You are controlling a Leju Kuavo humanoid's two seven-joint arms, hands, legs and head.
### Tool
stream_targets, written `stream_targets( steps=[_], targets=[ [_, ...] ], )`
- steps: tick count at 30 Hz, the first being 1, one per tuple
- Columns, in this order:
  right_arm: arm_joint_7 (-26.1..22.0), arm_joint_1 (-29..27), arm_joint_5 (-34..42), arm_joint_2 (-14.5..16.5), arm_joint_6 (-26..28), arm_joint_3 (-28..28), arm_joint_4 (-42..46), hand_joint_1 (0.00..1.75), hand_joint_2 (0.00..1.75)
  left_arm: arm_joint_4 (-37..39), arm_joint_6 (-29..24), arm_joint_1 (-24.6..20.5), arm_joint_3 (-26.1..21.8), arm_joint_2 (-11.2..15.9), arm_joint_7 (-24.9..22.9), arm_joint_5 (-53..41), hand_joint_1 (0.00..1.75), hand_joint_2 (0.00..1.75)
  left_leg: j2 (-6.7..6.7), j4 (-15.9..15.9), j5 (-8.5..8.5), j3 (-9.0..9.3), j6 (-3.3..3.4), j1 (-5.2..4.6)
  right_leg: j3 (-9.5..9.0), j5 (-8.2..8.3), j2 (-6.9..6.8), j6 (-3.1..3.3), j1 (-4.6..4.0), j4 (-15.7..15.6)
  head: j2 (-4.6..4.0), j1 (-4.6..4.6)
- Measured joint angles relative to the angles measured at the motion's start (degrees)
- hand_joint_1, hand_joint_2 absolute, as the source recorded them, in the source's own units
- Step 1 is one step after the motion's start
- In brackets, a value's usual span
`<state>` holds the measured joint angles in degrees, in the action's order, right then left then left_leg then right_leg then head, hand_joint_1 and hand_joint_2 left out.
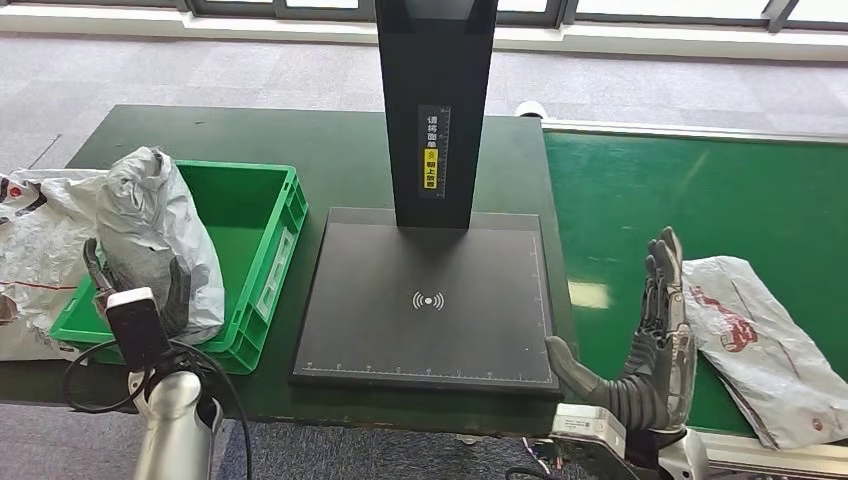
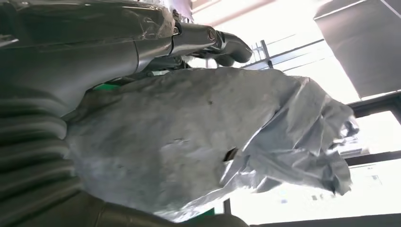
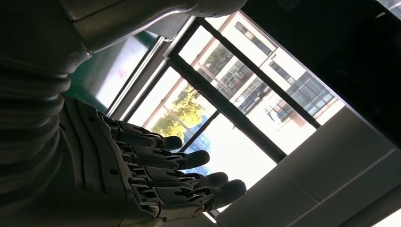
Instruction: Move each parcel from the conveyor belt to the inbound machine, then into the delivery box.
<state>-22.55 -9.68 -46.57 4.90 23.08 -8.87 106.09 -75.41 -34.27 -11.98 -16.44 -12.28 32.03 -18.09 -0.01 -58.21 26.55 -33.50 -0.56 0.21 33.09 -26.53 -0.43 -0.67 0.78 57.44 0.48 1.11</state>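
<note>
The grey parcel (image 1: 160,235) hangs in the left robot hand (image 1: 135,275), gripped above the near corner of the green box (image 1: 262,215) on the table (image 1: 300,140); it looks not yet released. A white parcel (image 1: 765,345) with red print, unreadable here, lies on the belt (image 1: 700,190) just right of the right robot hand (image 1: 660,330), its long axis running away to the near right. That hand stands unclenched, holding nothing. The scanner pad (image 1: 430,300) shows a wireless symbol; its post (image 1: 435,110) bears a small yellow-and-black label.

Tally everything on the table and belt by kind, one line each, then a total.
Parcels: 3, grey held by the left hand, white with red print, clear-wrapped
Green bins: 1
Black scanning machines: 1
Total: 5
</note>
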Motion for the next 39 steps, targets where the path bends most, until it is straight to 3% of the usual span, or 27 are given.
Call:
stream_targets(
  steps=[14, 24, 29, 34, 39],
  targets=[
    [4.2, 4.05, -3.17, 0.0, -3.2, -0.08, -5.75, 0.0, 1.75, -0.51, -3.82, 0.0, 0.02, -0.93, -3.73, -1.18, 0.0, 0.0, 0.01, 0.0, -0.01, 0.02, 0.0, 0.01, 0.0, 0.01, 0.01, 0.01, -0.01, 0.01, 0.0, 0.0],
    [8.1, 6.71, -8.57, 0.11, -5.2, -1.84, -11.05, 0.0, 1.75, -1.23, -5.58, 0.11, -0.75, -3.45, -6.79, -14.4, 0.0, 0.0, -0.08, 0.0, -0.01, 0.0, 0.0, 0.0, -0.04, 0.0, -0.05, 0.0, 0.0, 0.01, 0.0, 0.0],
    [11.37, 6.9, -10.74, 0.11, -5.68, -1.94, -12.45, 0.0, 1.75, -2.51, -5.33, 0.84, -0.5, -3.83, -4.68, -8.13, 0.0, 0.0, -0.05, 0.0, -0.01, 0.01, 0.0, 0.01, -0.01, 0.0, -0.02, 0.01, -0.01, 0.01, 0.0, 0.0],
    [18.83, 8.45, -16.68, 0.07, -5.9, 0.75, -18.4, 0.0, 1.75, -8.13, 0.86, 4.64, 4.63, -3.81, -0.12, 1.42, 0.0, 0.0, -0.03, -0.01, -0.01, 0.0, 0.0, 0.0, 0.02, 0.0, -0.01, -0.01, 0.0, -0.03, 0.0, 0.0],
    [23.1, 13.18, -22.63, -0.38, -3.98, 8.8, -31.46, 0.0, 1.75, -12.52, 7.15, 7.75, 13.52, -3.32, 2.31, 3.53, 0.0, 0.0, -0.07, -0.04, -0.02, -0.01, 0.04, -0.05, -0.03, 0.06, -0.04, -0.08, 0.05, -0.05, 0.0, 0.0]
  ],
)
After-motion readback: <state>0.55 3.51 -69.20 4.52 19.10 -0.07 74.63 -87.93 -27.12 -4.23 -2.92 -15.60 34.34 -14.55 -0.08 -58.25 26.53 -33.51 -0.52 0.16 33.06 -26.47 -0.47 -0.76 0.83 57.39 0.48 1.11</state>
